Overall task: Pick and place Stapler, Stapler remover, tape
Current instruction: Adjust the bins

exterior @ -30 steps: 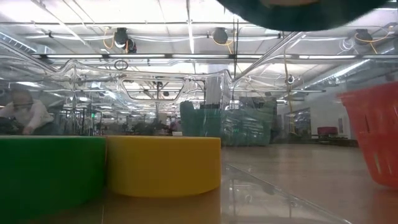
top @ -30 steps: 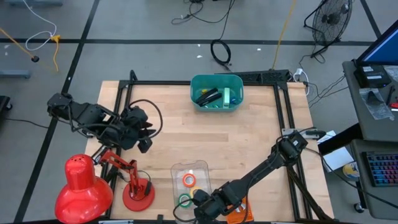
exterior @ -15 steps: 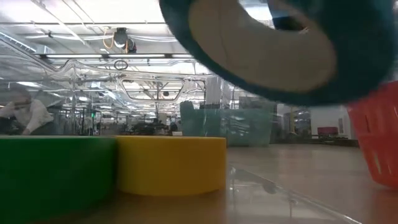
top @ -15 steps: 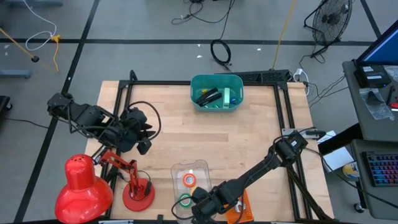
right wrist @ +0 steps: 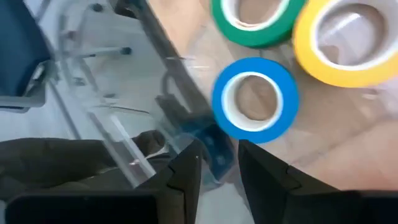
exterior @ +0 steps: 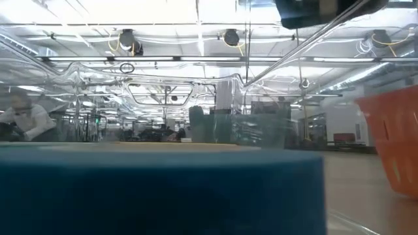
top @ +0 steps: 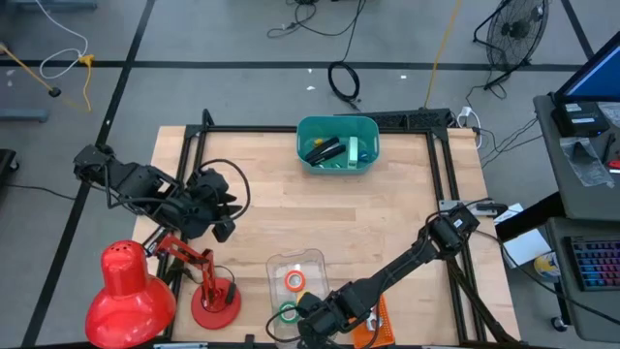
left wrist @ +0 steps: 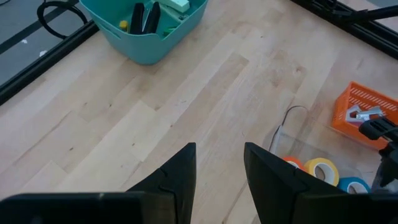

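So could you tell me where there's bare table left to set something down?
The wide wooden middle between the teal bin and the clear tray is bare. It's crowded along the near edge: red lamp, tray of tape rolls, orange basket.

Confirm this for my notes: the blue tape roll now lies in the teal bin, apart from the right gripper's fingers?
Not the teal bin. The blue tape roll lies in the clear tray beside the green and yellow rolls, apart from the right gripper, as the right wrist view shows.

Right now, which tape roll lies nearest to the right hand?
The blue tape roll. It lies flat just ahead of the right hand, while the green roll and yellow roll sit farther off.
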